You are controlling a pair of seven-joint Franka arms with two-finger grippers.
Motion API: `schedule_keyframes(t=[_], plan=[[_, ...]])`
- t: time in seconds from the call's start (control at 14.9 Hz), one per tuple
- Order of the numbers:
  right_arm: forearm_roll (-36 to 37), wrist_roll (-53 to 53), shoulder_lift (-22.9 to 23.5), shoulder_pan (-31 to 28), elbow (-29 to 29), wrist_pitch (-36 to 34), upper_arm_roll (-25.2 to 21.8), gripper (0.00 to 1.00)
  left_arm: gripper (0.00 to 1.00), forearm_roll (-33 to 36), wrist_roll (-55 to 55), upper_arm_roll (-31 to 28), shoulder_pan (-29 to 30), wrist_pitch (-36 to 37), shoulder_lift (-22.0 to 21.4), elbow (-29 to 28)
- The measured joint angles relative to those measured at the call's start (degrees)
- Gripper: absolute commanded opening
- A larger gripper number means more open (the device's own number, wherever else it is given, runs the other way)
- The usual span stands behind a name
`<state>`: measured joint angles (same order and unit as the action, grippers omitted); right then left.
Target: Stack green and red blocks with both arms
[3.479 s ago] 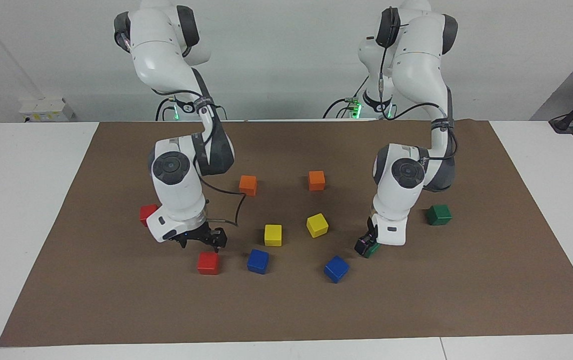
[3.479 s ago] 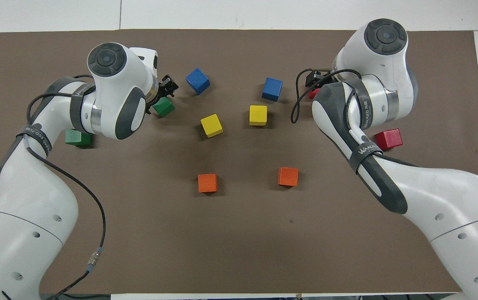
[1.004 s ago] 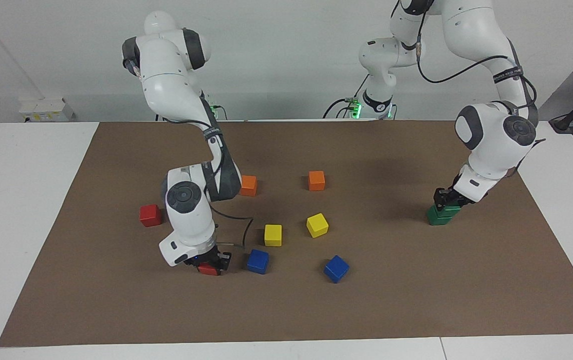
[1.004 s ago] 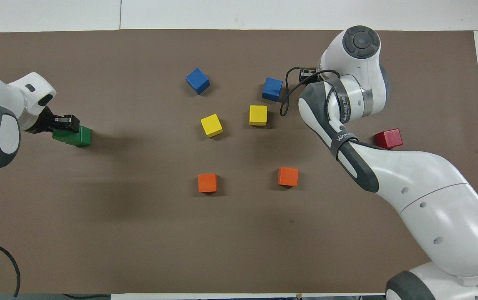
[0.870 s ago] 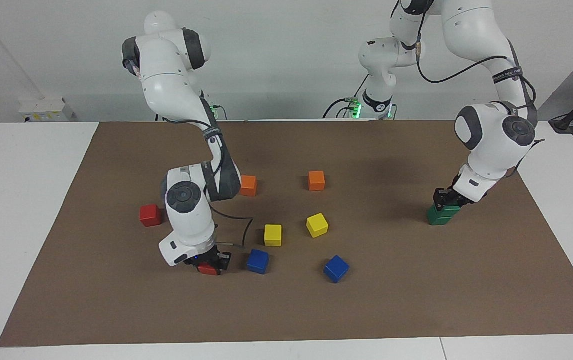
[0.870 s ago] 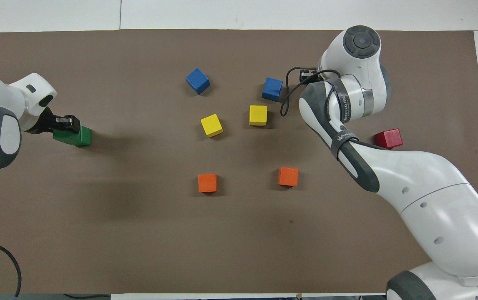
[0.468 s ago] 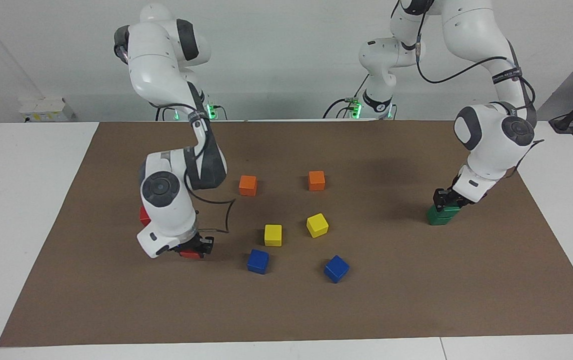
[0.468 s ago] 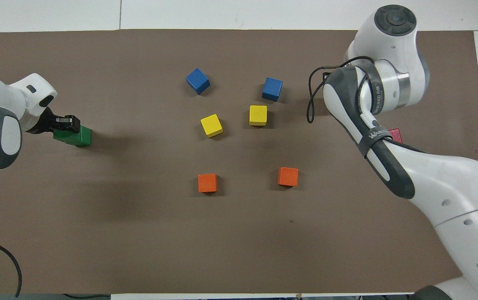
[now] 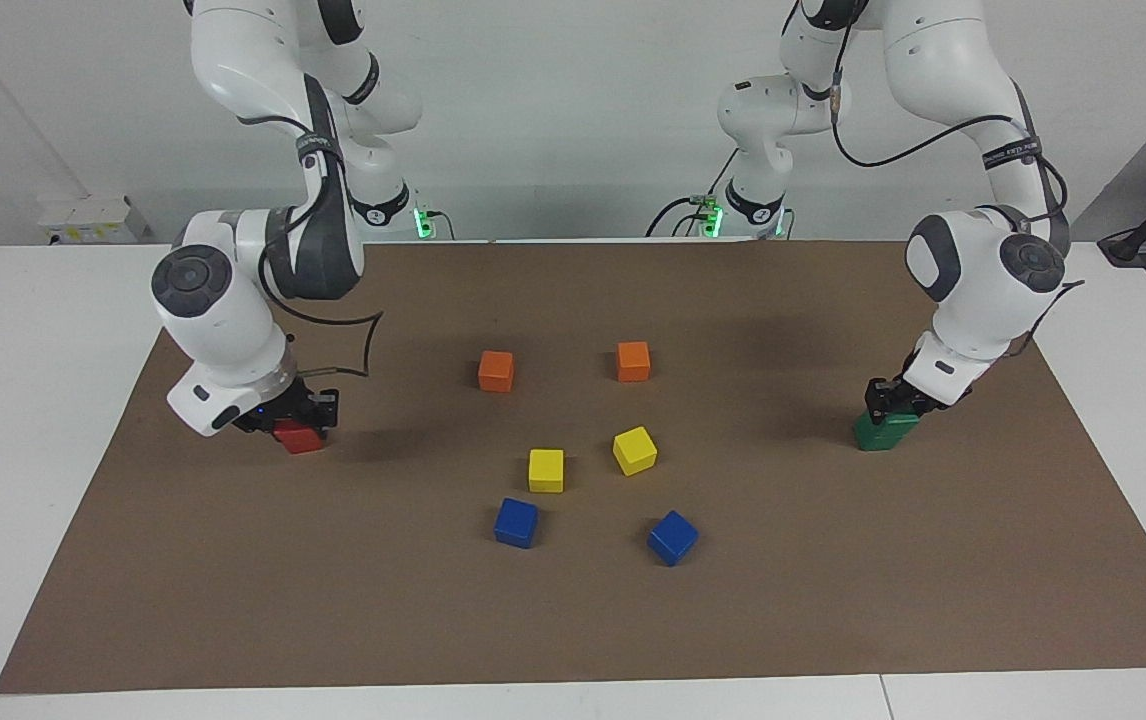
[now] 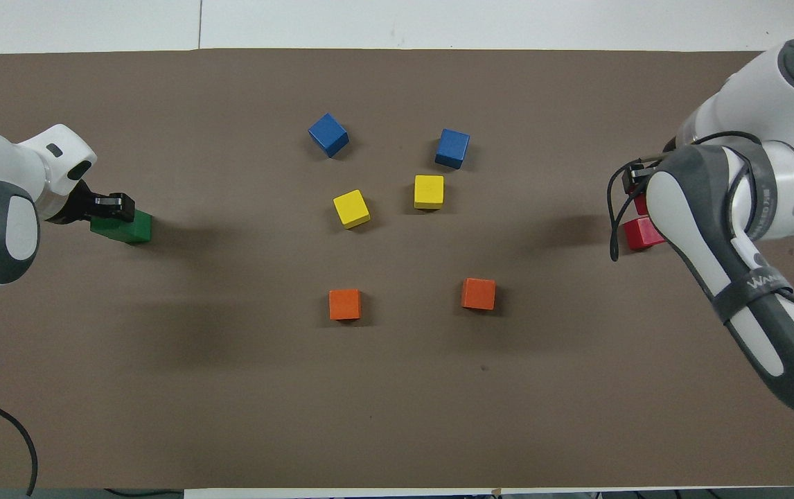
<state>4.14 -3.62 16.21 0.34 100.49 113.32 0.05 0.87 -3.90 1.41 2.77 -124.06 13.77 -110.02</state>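
My right gripper [image 9: 299,412] is shut on a red block [image 10: 639,203] and holds it just over the second red block [image 9: 305,442] [image 10: 642,234], which lies near the right arm's end of the mat. Whether the two red blocks touch I cannot tell. At the left arm's end, my left gripper [image 9: 891,398] [image 10: 110,203] is shut on a green block [image 10: 100,224]. That block rests on the other green block [image 9: 875,437] [image 10: 136,228].
In the middle of the brown mat [image 9: 573,620] lie two orange cubes [image 9: 496,370] [image 9: 633,361], two yellow cubes [image 9: 546,470] [image 9: 634,450] and two blue cubes [image 9: 516,522] [image 9: 672,537]. White table shows around the mat.
My right gripper has lifted the red block from beside the blue cube and carried it toward the right arm's end, over the second red block. The left gripper has stayed on the green blocks.
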Motion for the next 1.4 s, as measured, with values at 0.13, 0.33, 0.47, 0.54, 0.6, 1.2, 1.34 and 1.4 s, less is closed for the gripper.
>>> schedule_keyframes(t=[0.13,0.33,0.47,0.54,0.6,1.2,1.34,1.4], plan=[[0.0,-3.75,-3.85,-1.6,6.98,4.66,0.01,0.0,1.0,0.0,0.0,0.0,0.0,-0.02,-0.02,-0.03],[0.0,-6.17,-6.94,-3.13,12.92,8.38,0.01,0.0,1.0,0.0,-0.01,-0.05,0.03,-0.01,-0.02,-0.11],[0.0,-6.98,-7.6,-3.28,15.41,12.15,0.02,0.0,1.0,0.0,0.0,-0.08,0.03,-0.01,-0.04,-0.11],[0.0,-7.02,-7.67,-3.29,16.49,13.83,0.02,0.0,1.0,0.0,0.0,-0.09,0.03,0.06,-0.13,-0.1],[0.0,-7.02,-7.67,-3.29,17.21,14.89,0.03,0.0,1.0,0.0,-0.01,-0.09,0.04,0.3,-0.3,-0.02],[0.0,-7.02,-7.64,-3.29,19.67,20.01,0.1,0.0,1.0,0.0,-0.02,0.11,0.0,23.25,-11.28,10.14],[0.0,-7.02,-7.64,-3.29,19.81,20.16,0.1,0.0,1.0,0.0,-0.05,0.17,-0.02,26.52,-14.35,10.17],[0.0,-7.02,-7.64,-3.29,19.91,20.38,0.1,0.0,1.0,0.0,-0.06,0.32,-0.05,27.97,-15.41,10.16]])
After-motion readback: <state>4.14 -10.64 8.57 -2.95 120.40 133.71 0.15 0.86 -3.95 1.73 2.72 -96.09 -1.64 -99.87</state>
